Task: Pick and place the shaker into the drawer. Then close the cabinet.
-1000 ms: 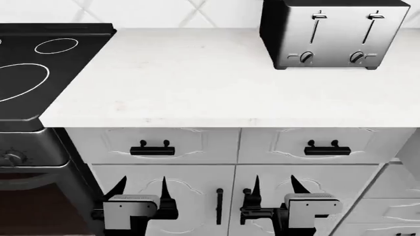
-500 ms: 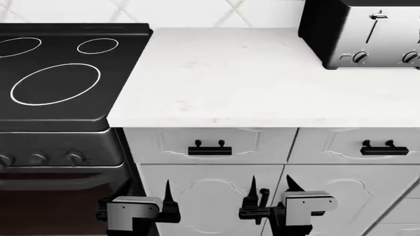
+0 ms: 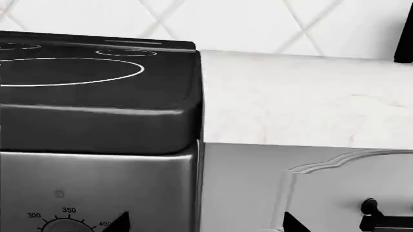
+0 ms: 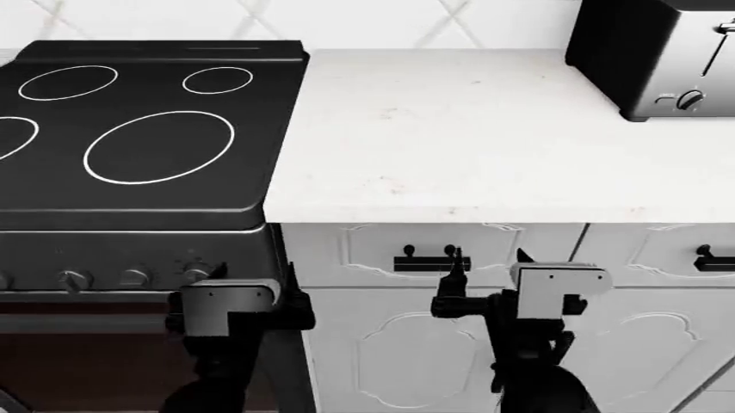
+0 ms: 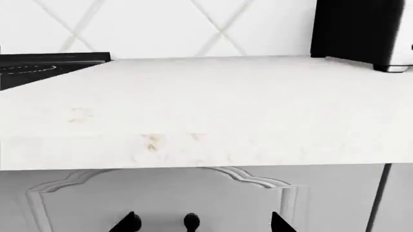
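The shaker and the wide white drawer are both out of view. In the head view my left gripper (image 4: 253,275) is open and empty in front of the stove's right edge, just below the knob panel. My right gripper (image 4: 490,258) is open and empty in front of a small ornate drawer front, just below the counter edge. In the left wrist view the left gripper's (image 3: 206,224) two dark fingertips (image 3: 119,222) stand wide apart with nothing between them. In the right wrist view the right gripper (image 5: 205,224) is also spread wide, with a black handle knob (image 5: 190,221) behind the gap.
A black stove top (image 4: 138,138) lies at the left, with an oven knob panel (image 4: 103,277) under it. The white counter (image 4: 460,129) runs to the right, with a black and steel toaster (image 4: 655,52) at the far right. Ornate drawer fronts carry black handles (image 4: 428,263).
The head view has swung left: the stove fills more of the picture and the toaster has slid to the right edge. Both grippers have risen to drawer-front height, still open.
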Controlling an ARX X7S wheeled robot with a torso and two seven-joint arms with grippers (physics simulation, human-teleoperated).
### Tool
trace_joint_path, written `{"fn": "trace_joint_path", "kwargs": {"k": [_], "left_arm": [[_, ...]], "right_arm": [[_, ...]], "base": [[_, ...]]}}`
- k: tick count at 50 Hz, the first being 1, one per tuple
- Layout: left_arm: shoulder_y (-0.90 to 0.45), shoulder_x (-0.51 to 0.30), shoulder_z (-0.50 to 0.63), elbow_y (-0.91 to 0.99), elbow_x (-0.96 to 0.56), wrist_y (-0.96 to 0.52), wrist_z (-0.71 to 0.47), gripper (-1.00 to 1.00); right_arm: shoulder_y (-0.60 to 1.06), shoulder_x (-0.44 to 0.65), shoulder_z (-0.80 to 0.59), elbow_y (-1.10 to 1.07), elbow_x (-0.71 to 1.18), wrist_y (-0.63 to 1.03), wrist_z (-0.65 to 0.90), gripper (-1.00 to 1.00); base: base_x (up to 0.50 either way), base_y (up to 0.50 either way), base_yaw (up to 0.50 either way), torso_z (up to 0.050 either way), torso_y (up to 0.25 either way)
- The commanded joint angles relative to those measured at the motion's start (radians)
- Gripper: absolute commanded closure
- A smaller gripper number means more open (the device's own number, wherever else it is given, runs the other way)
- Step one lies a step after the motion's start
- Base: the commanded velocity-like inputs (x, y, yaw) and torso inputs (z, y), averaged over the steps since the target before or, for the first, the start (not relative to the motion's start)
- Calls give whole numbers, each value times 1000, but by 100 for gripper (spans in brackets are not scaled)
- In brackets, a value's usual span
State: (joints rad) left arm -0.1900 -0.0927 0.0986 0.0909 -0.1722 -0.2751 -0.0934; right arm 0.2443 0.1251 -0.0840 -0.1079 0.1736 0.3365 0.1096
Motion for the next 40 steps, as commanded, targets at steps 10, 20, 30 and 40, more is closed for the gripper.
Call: {"fn": "trace_joint_path", "kwargs": {"k": [10,20,30,40], "left_arm": [[-1765,84,6,-631,-167,-656,-189,-100],[-2166,92,292,-1222,-408,-436,-108,-100],[-2166,92,465,-1260,-594,-372,-129,-100],[-2166,92,522,-1247,-633,-386,-97,-100]], "right_arm": [[1942,-15,-176,859,13,633,-75,-100],[2112,-123,50,1030,-292,660,-240,-100],[2112,-124,23,1034,-281,661,-293,-100],[2112,-124,11,1042,-285,663,-311,-100]], "base": [[0,0,0,0,0],[0,0,0,0,0],[0,0,0,20,0],[0,0,0,50,0]]}}
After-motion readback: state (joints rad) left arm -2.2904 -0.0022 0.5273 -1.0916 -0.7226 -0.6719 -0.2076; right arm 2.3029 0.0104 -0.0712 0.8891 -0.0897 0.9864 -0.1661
